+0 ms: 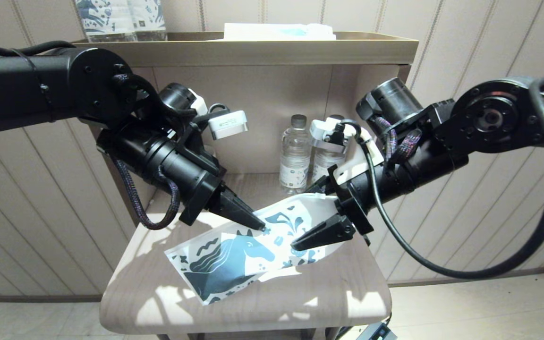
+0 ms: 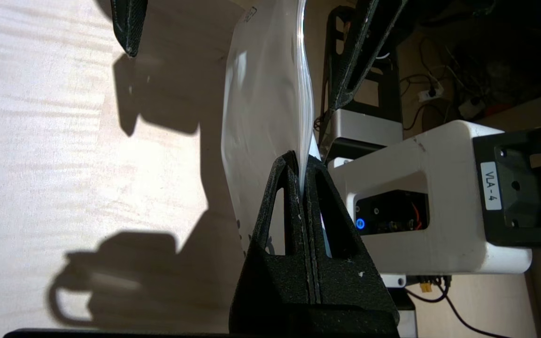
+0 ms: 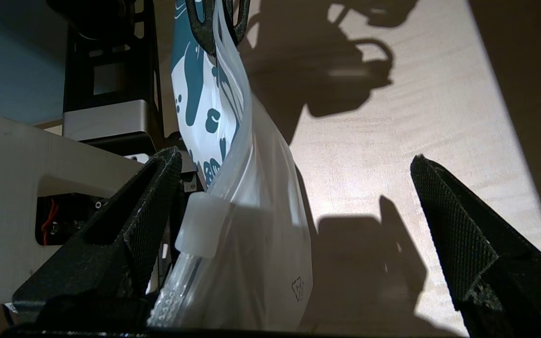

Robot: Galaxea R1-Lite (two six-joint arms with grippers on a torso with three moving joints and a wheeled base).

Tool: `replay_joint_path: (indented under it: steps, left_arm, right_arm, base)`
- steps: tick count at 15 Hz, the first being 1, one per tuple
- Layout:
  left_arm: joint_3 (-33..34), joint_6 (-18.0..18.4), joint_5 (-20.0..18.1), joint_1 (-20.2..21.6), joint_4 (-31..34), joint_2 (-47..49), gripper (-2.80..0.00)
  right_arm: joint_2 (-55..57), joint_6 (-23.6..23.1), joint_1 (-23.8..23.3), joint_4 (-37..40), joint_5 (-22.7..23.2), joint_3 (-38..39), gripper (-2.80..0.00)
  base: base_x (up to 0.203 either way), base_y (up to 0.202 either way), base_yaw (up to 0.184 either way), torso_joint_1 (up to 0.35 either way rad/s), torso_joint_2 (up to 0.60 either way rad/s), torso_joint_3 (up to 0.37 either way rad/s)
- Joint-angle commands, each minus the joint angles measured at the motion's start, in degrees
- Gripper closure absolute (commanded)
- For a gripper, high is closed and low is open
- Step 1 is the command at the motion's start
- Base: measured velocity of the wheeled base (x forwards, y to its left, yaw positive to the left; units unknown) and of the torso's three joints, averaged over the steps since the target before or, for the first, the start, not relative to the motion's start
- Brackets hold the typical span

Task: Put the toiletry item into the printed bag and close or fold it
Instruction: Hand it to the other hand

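The printed bag (image 1: pixel 239 252), white with a dark blue horse, hung tilted above the counter (image 1: pixel 347 293), its top edge pinched.

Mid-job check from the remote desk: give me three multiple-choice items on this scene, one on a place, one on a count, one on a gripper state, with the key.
1. Where is the printed bag?
A. On the cabinet's top shelf
B. Held up over the wooden table
C. On the floor

2. How many clear water bottles stand in the alcove behind?
A. Two
B. Four
C. None

3. How does the right gripper stand?
A. Shut on the bag
B. Shut on a bottle
C. Open, its fingers on either side of the bag's slider end

Key: 1 B, the left gripper pinches its edge above the tabletop; 2 A, two caps show side by side; 3 C, the right wrist view shows wide-apart fingers.
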Motion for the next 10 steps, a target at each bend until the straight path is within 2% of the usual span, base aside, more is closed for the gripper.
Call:
replay_joint_path:
  steps: [1, 10]
  left_arm:
    - [0.0, 0.2, -0.4, 0.0, 0.5, 0.0, 0.0]
    - [0.0, 0.2, -0.5, 0.0, 0.5, 0.1, 0.0]
  right_arm:
    - [0.1, 0.0, 0.1, 0.0, 0.2, 0.4, -2.8]
    - [0.1, 0.0, 0.0, -0.2, 0.3, 0.4, -2.8]
  base:
    - [0.0, 0.0, 0.0, 0.0, 0.0, 0.0]
    - [0.0, 0.0, 0.0, 0.0, 0.0, 0.0]
